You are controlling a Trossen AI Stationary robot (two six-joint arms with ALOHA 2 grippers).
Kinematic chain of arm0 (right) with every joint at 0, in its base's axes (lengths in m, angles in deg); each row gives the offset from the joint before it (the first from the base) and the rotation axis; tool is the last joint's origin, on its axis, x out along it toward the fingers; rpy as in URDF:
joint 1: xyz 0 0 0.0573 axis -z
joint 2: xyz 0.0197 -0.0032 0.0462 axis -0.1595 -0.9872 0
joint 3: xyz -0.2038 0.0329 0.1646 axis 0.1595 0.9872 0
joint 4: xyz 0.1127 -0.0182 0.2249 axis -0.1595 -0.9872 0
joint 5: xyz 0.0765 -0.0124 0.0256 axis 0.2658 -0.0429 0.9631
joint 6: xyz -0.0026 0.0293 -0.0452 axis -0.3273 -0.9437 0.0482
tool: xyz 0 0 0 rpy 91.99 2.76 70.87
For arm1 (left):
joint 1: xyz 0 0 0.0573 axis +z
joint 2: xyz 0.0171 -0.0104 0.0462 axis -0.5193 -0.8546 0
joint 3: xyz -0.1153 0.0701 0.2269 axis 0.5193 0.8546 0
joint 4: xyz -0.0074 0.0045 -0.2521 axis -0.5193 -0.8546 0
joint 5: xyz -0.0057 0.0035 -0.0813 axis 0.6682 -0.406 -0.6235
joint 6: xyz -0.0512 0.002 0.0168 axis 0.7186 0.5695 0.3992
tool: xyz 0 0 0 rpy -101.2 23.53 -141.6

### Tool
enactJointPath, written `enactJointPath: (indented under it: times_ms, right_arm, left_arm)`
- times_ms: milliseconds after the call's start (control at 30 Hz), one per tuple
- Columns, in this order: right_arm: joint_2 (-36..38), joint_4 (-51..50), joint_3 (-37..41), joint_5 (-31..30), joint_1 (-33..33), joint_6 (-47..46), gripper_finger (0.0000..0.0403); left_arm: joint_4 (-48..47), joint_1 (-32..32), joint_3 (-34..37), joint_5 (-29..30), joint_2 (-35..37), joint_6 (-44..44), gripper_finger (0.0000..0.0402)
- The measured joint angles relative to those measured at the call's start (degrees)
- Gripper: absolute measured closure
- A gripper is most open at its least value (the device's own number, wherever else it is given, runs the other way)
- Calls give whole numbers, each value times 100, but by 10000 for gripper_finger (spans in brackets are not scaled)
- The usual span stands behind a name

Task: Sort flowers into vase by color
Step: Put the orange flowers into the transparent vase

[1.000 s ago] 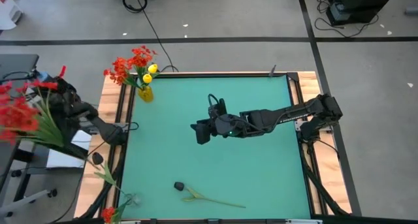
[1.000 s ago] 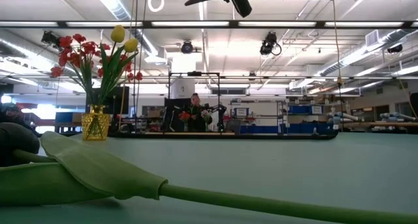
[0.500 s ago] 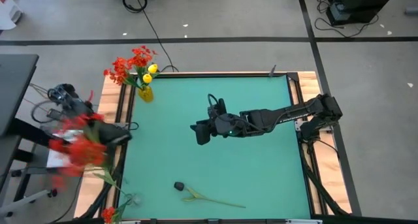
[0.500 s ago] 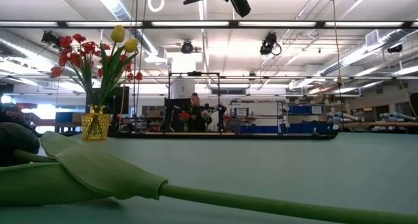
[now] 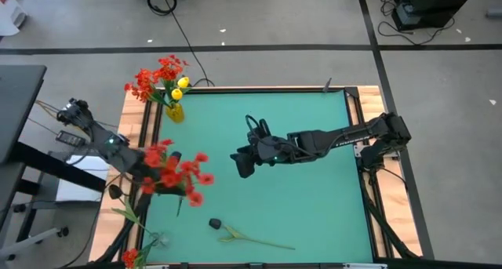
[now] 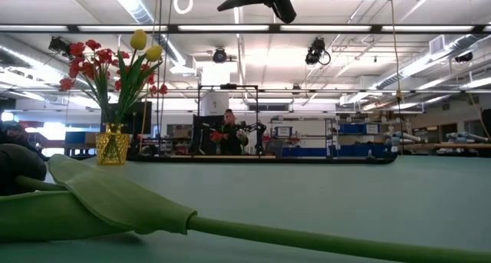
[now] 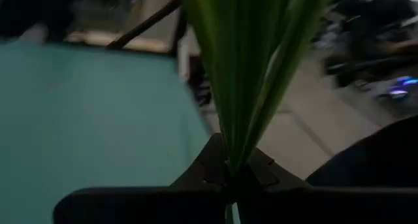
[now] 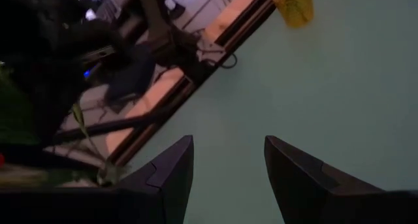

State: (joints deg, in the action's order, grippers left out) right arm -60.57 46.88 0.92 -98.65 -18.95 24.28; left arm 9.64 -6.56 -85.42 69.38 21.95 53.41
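Red flowers [image 5: 176, 172] on green stems, yellow vase [image 5: 175, 111], teal table [image 5: 314, 214].

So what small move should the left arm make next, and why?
Probably carry on down and inward over the left side of the table: the left gripper is shut on a spray of red artificial flowers, while the open right gripper waits mid-table.

I work in a big open lab: strip lights [image 6: 230, 27] overhead, benches [image 6: 453, 146] and equipment racks [image 6: 229, 117] mid-frame.
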Motion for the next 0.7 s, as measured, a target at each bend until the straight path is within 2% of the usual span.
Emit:
enactJointPath:
  times_ms: [133, 233, 333, 433, 567, 700]
  right_arm:
    - [0, -158, 0, 353, 17, 173, 207]
    - [0, -303, 0, 460, 14, 298, 207]
    - [0, -318, 0, 544, 17, 403, 207]
    - [-18, 0, 0, 562, 21, 478, 207]
    - [-349, 1626, -2, 890, 23, 843, 207]
    - [-832, 2888, -1, 1281, 18, 1011, 207]
  left_arm:
    - [-210, -63, 0, 144, -239, 257, 389]
    - [-130, -274, -1, -688, -247, -65, 391]
    - [-94, -459, -2, -1317, -250, 159, 391]
    - [38, -550, -2, -1183, -248, 435, 391]
    - [179, -493, -2, -579, -266, 443, 391]
    - [65, -450, -2, -495, -382, 537, 392]
